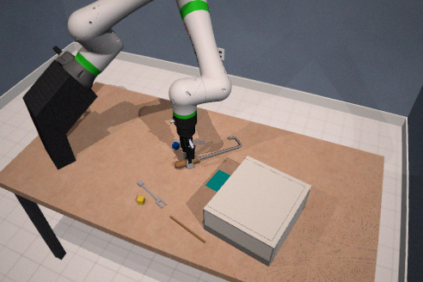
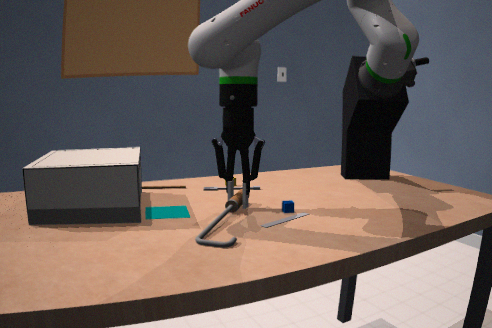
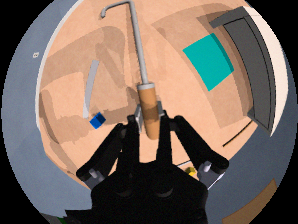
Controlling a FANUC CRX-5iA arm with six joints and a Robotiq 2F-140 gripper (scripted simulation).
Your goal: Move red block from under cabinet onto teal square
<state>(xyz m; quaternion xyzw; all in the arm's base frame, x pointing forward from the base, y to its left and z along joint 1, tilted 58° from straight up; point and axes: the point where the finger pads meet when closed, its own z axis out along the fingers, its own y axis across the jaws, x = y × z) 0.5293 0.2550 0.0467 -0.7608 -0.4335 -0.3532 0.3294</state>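
Your pincer (image 1: 189, 162) points straight down at the desk (image 1: 94, 180) and is clenched on the wooden handle (image 3: 149, 106) of the hook tool (image 2: 219, 225); in the wrist view the fingers press against both sides of that handle. The tool lies flat on the desk, its grey metal rod running from the handle toward 2 o'clock in the top view and ending in a bent hook (image 1: 235, 139).

You will find the teal square (image 1: 217, 180) at about 4 o'clock from the pincer in the top view, near it, with its far edge just short of the base of the cabinet (image 1: 257, 206). The red block shows in none of the three views, so you cannot tell its position from them.

A blue cube (image 1: 175, 145) sits just beside the pincer at 10 o'clock, apart from the tool. A flat grey strip (image 2: 285, 220) lies near that cube in the exterior view. Toward 7 o'clock, well apart from the pincer, a yellow cube (image 1: 140, 199) rests just beside a grey forked tool (image 1: 151, 194). A thin wooden stick (image 1: 187, 229) lies near the desk's front edge at 6 o'clock.
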